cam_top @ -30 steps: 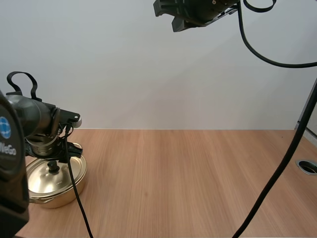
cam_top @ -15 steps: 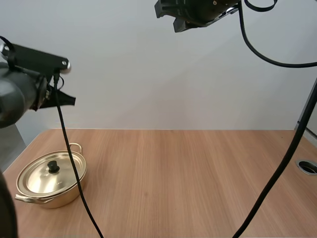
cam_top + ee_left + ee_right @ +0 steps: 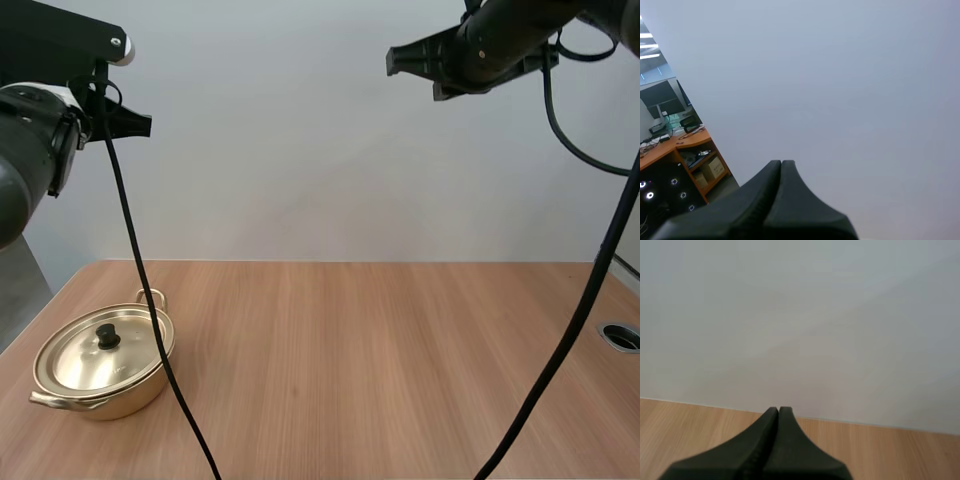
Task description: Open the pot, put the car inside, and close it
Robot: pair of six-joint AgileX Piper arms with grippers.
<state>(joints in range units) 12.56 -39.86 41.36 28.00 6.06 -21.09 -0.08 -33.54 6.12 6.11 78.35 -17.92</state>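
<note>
I am seeing my left pincer [image 3: 781, 162] and right pincer [image 3: 778, 409] each pressed together, gripping nothing. The pot [image 3: 135, 388] is sitting at the desk's [image 3: 400, 350] eight o'clock, its lid [image 3: 85, 358] hiding the inside.

On my right wrist camera, the right tool [image 3: 778, 411] has its two black fingers [image 3: 757, 450] pressed flat together into one dark wedge, the tips meeting in a thin seam. Past the tips I see a band of light wooden counter [image 3: 890, 452], its grain running toward the wall. Behind the counter's far edge a plain pale wall [image 3: 800, 315] rises.
</note>
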